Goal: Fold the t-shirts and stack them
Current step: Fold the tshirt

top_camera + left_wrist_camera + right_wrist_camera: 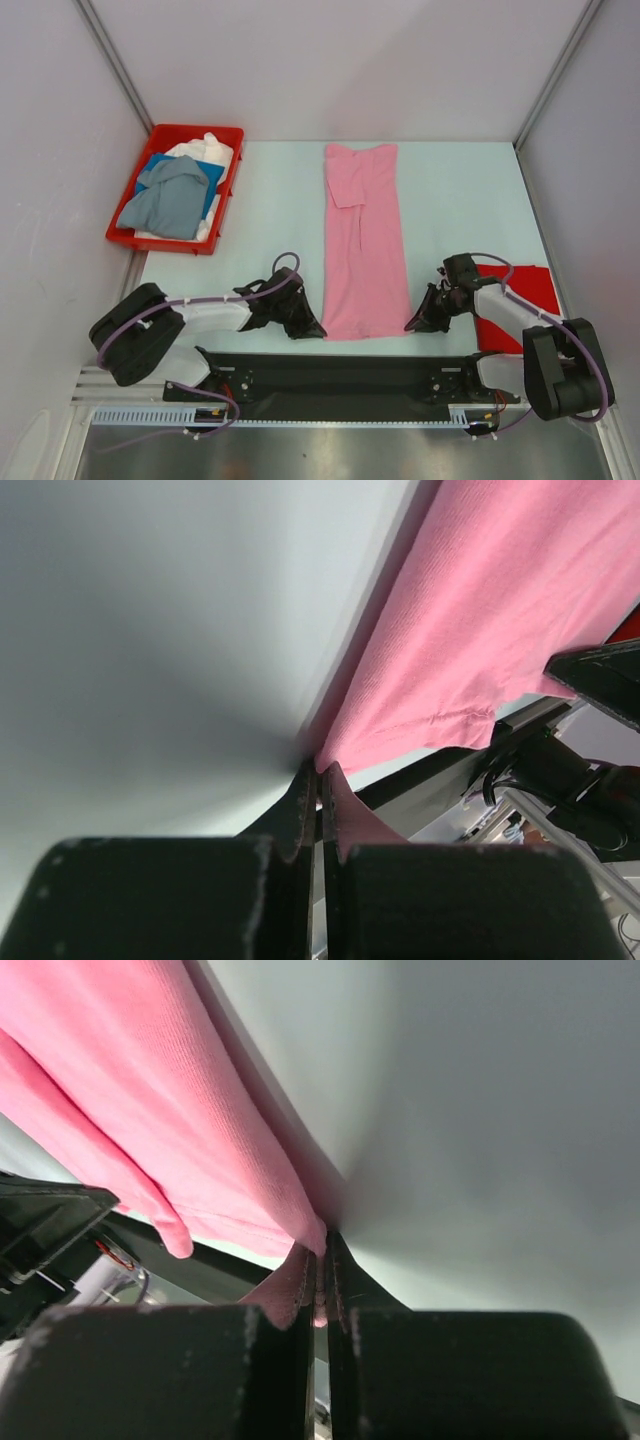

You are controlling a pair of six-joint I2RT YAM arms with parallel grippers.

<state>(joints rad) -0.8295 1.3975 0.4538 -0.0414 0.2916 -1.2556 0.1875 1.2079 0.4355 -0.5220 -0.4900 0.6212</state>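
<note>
Left claw (320, 780) gripping pink t-shirt (362, 240) at near-left hem corner, right claw (322, 1255) gripping near-right corner

Both arms are seen stretched low, forearms angled inward toward each other, wrists tipped down. The left pincer (308, 328) is pinched shut on the near left corner of the pink t-shirt (362, 240). The right pincer (417, 322) is clamped on the near right corner.

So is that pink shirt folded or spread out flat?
Partly folded: the pink shirt lies as a long narrow strip, one sleeve turned in on top, not yet folded crosswise.
</note>
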